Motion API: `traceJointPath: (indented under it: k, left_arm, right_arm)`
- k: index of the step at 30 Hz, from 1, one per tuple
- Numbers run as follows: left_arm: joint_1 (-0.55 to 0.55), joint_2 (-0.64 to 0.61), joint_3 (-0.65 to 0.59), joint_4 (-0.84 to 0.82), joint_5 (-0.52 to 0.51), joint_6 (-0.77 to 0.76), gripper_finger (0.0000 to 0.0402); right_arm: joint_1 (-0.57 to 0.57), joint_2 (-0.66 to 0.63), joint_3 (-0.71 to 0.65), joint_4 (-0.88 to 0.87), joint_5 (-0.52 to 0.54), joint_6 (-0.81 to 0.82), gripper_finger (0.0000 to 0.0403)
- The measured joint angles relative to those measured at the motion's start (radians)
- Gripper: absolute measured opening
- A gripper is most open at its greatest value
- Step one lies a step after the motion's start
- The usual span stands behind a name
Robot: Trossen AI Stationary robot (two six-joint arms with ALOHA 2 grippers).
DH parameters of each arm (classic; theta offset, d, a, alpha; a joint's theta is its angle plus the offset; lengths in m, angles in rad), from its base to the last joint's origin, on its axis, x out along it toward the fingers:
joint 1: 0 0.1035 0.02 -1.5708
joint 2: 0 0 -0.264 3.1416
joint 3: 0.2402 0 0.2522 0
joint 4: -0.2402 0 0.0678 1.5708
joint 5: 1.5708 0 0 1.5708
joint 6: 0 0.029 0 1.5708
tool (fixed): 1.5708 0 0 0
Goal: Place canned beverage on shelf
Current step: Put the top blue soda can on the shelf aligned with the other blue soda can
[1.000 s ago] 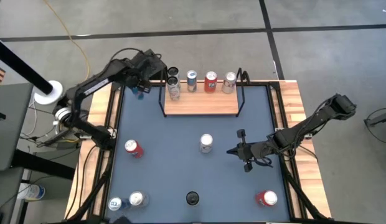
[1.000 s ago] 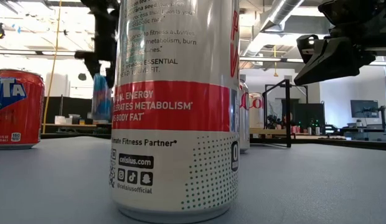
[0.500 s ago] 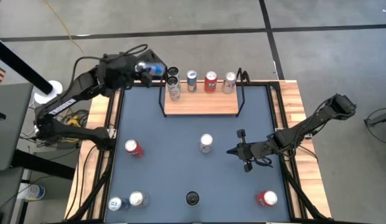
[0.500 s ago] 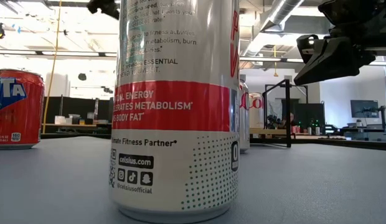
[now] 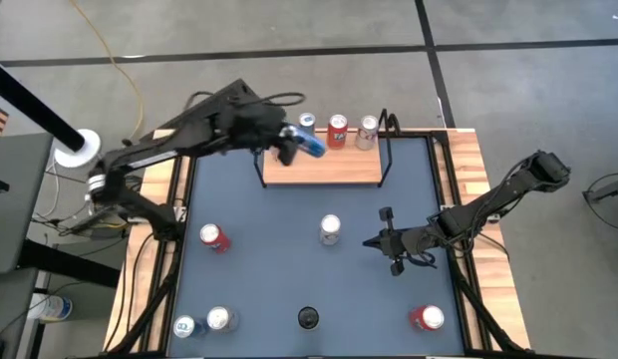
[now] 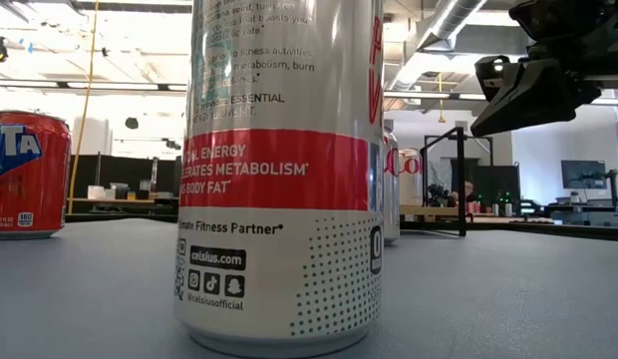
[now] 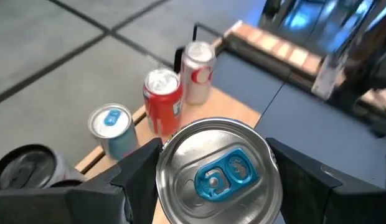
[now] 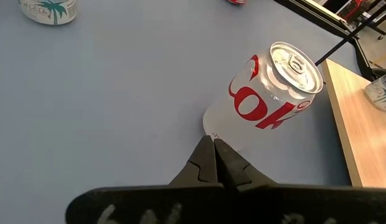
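Note:
My left gripper [image 5: 301, 144] is shut on a blue can [image 5: 314, 146] above the left part of the shelf [image 5: 329, 170], a light-wood board with black wire uprights. In the left wrist view the can's silver top with a blue tab [image 7: 215, 171] fills the space between the fingers. On the shelf's far edge stand a blue-topped can [image 7: 111, 127], a red can [image 7: 163, 99], a silver can [image 7: 196, 71] and a black can [image 7: 25, 165]. My right gripper [image 5: 369, 242] is shut and empty, just right of a silver-and-red cola can [image 8: 261, 99] standing mid-table. My left gripper pinches the blue can's side wall just below its top rim [image 7: 165, 180] between its two fingers [image 7: 140, 168], one on each side. The fingers reach down along the can from its top end. The can is lifted clear above the shelf and hangs tilted.
A tall white-and-red can [image 6: 279, 170] stands close before the low camera. A red can [image 5: 214, 237] stands at mid-left, two cans [image 5: 217, 319] at the near left corner, and one red can [image 5: 427, 318] near right. The shelf's near part is bare wood.
My left gripper has carried the blue can up from beside the shelf's left end, past the table's far left corner, then toward the right until it is over the shelf. The can has tipped from hanging upright to tilted. My right arm has kept still.

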Motion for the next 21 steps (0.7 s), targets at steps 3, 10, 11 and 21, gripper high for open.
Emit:
traceJointPath:
  k: [3,10,11,21]
  left_arm:
    - [-0.007,0.112,0.114,-0.081,-0.007,0.022,0.0237]
    - [-0.030,0.344,0.356,-0.359,-0.097,0.031,0.0237]
    - [-0.032,0.367,0.378,-0.384,-0.109,0.031,0.0237]
    - [-0.013,0.469,0.418,-0.491,-0.146,0.029,0.0238]
  right_arm:
    - [0.000,0.000,0.000,-0.001,0.000,0.000,0.0000]
    - [0.000,0.000,0.000,-0.002,0.000,0.000,0.0000]
    - [0.000,0.000,0.000,-0.002,0.000,0.000,0.0000]
    - [0.000,0.000,0.000,-0.002,0.000,0.001,0.0000]
